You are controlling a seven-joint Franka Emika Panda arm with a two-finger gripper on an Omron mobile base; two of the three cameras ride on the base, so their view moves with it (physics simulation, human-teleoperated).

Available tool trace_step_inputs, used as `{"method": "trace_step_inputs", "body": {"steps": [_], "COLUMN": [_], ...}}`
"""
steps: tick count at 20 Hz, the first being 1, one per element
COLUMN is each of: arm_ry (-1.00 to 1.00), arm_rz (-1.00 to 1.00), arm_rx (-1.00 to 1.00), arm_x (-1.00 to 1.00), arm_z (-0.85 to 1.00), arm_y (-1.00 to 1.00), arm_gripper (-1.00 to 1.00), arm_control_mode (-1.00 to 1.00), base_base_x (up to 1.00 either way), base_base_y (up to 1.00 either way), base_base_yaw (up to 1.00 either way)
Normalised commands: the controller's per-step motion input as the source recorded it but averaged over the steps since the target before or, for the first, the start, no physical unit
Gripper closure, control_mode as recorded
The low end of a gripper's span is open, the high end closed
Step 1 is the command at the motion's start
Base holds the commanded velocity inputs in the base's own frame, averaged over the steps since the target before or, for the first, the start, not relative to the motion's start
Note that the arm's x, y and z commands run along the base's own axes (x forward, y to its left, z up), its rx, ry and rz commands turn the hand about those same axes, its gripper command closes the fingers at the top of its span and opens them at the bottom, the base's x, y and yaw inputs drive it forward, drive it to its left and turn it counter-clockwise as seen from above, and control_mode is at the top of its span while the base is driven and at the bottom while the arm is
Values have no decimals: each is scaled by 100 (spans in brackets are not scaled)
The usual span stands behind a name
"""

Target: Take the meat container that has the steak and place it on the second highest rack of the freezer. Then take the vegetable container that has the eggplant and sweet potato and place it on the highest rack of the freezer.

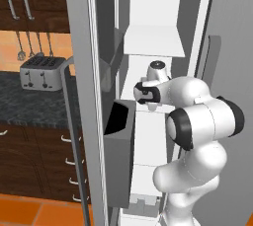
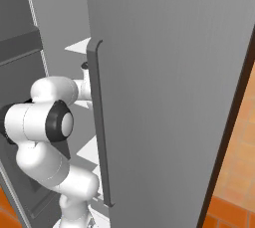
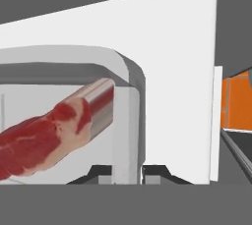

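Hand view: gripper (image 3: 127,172) clamped on container (image 3: 125,121) rim | steak (image 3: 47,138) inside, held within freezer (image 1: 148,47) | risk: thin rim grip slips, container tilts, misses second rack.

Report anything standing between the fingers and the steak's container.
Nothing visible does. In the hand view the dark fingers are shut on the grey rounded rim of the clear meat container, with the red-pink steak slab lying inside it, above a white freezer shelf.
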Motion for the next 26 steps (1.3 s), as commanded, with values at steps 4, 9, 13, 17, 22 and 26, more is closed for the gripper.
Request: {"method": "trace_step_inputs", "body": {"steps": [4, 9, 13, 17, 22, 26], "arm_ry": [0, 0, 0, 0, -7, -17], "arm_rz": [0, 0, 0, -1, -5, -3], "arm_rx": [0, 0, 0, 0, 0, 0], "arm_x": [0, 0, 0, 0, -10, -31], "arm_z": [0, 0, 0, 0, 10, 19], "arm_y": [0, 0, 0, 0, 0, 0], "arm_gripper": [-100, -100, -100, -100, -100, -100], "arm_control_mode": [-100, -100, -100, -100, -100, -100], "base_base_x": [0, 0, 0, 0, 0, 0], "base_base_y": [0, 0, 0, 0, 0, 0], "base_base_yaw": [0, 0, 0, 0, 0, 0]}}
